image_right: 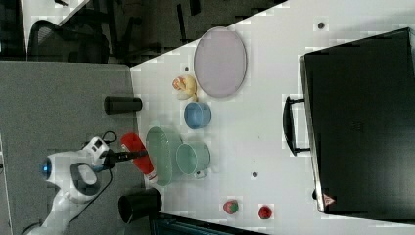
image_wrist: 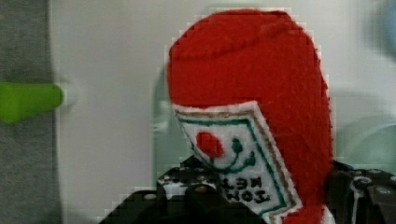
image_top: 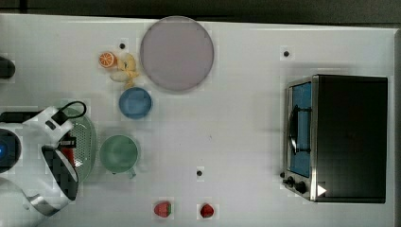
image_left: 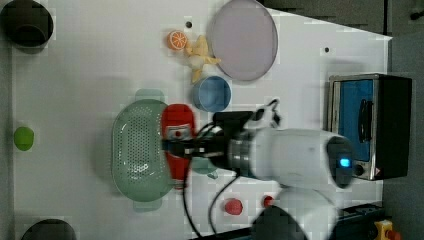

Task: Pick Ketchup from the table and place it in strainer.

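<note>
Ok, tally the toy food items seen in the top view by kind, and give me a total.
Ketchup bottle: 1
Strawberries: 2
Orange slice: 1
Peeled banana: 1
Total: 5

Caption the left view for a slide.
Gripper holds the ketchup beside the strainer, over its right rim in the left view.

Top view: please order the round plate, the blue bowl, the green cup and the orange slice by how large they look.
1. The round plate, clearly largest.
2. The green cup and the blue bowl: they look nearly alike, so I do not rank them.
3. The orange slice, smallest.
</note>
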`<move>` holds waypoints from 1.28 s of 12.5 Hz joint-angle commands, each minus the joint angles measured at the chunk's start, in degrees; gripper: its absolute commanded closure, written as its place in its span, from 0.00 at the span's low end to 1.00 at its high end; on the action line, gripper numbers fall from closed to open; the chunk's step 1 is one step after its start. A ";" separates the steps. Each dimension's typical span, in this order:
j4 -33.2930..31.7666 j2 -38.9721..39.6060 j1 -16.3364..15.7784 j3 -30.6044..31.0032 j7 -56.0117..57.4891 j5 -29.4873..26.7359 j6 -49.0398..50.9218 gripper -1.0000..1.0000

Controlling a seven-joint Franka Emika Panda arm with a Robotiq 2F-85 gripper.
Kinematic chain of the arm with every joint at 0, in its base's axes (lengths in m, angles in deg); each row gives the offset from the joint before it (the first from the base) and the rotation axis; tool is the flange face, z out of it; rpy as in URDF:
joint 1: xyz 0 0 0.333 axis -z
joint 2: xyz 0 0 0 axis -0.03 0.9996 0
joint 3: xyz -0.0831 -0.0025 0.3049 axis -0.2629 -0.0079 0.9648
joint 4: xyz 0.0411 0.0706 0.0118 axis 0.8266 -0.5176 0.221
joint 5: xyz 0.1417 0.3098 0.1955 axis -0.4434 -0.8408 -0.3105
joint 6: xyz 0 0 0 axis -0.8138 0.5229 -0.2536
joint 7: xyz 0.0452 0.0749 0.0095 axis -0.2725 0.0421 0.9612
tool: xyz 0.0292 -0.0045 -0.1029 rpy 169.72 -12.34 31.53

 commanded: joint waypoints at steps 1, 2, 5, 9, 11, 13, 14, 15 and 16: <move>-0.32 5.97 -0.23 -0.19 -7.01 -0.29 -6.11 0.33; -0.07 8.73 -0.66 -0.17 -7.01 -0.26 -8.19 0.23; 1.84 12.36 -1.48 0.13 -7.21 -0.07 -11.50 0.00; 4.03 3.51 -1.08 0.56 -16.92 -0.08 -3.92 0.00; 5.38 -3.53 0.19 -0.19 -17.76 -0.13 6.90 0.00; 7.81 -10.09 2.26 -1.75 -17.68 -0.15 20.14 0.00; 9.25 -12.71 3.19 -2.78 -17.59 -0.16 26.82 0.00; 10.74 -14.81 3.97 -3.99 -17.57 -0.16 32.63 0.00; 12.13 -16.45 4.60 -5.42 -17.54 -0.17 37.39 0.00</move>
